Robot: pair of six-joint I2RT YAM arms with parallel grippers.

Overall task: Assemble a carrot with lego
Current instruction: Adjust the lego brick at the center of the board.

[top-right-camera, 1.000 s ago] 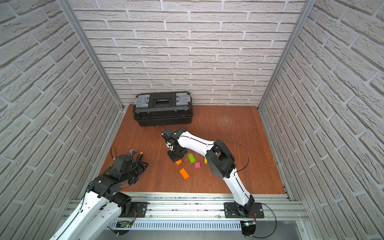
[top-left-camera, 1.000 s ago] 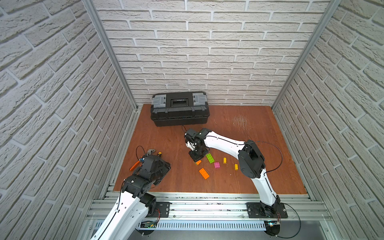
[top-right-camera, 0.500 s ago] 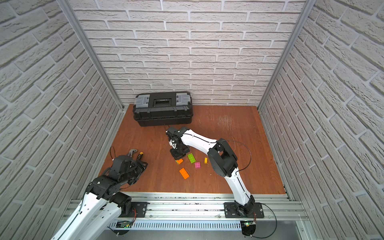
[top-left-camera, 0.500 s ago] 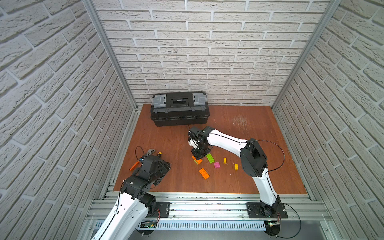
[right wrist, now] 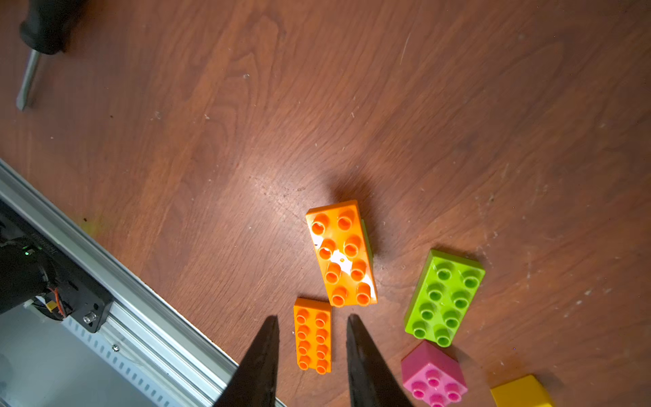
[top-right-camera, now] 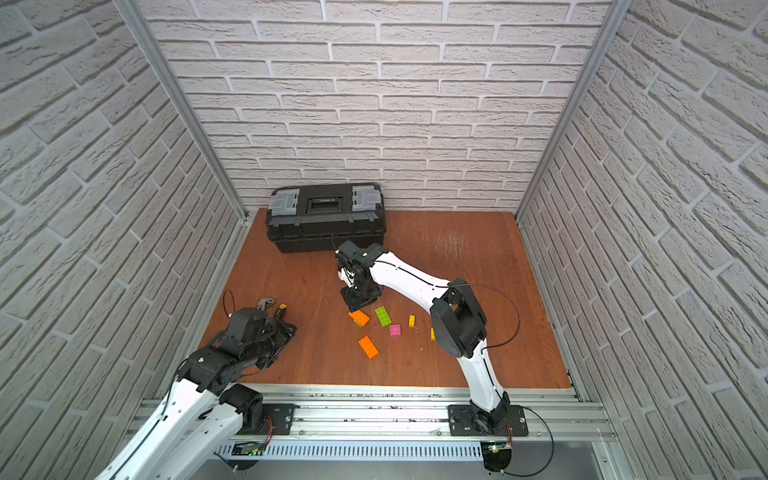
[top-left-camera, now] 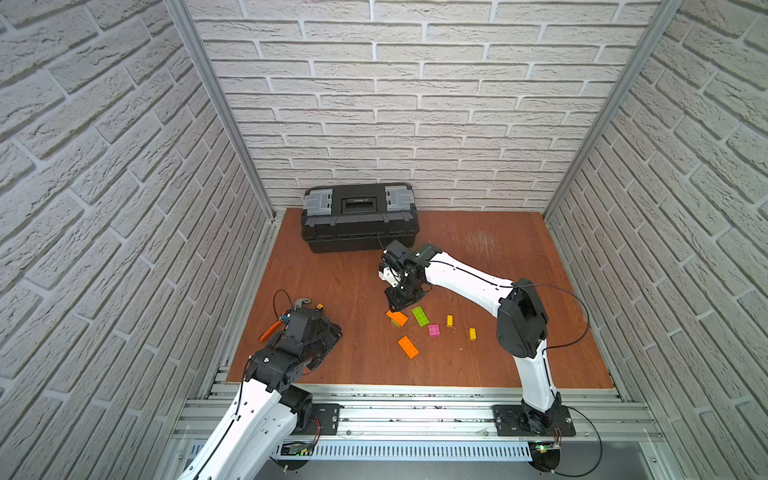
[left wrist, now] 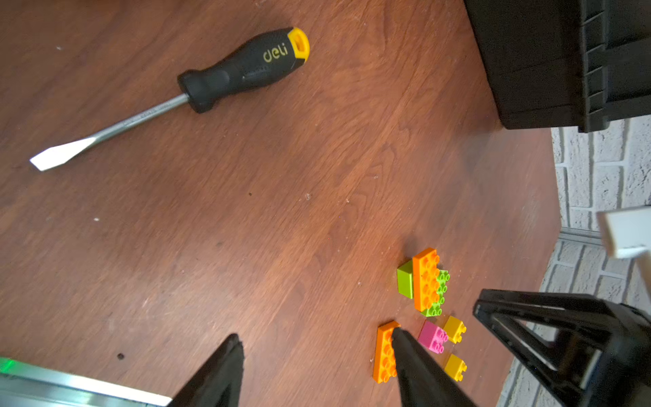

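The right fingers [right wrist: 260, 359] stand partly apart and hold nothing. They hang close over a long orange brick [right wrist: 341, 253] that sits stacked on a short lime-green brick [left wrist: 405, 280], mid-desk [top-left-camera: 498, 241] in front of the black toolbox [top-left-camera: 359, 218]. Just beside that stack lie the long lime-green brick [top-left-camera: 420, 316], the pink brick [top-left-camera: 434, 330] and two yellow bricks [top-left-camera: 449, 320]; the second orange brick [top-left-camera: 408, 347] lies nearer the front edge — all loose. The left fingers [left wrist: 218, 373] are spread wide and empty — low over the desk's front-left part, near a screwdriver [left wrist: 243, 68].
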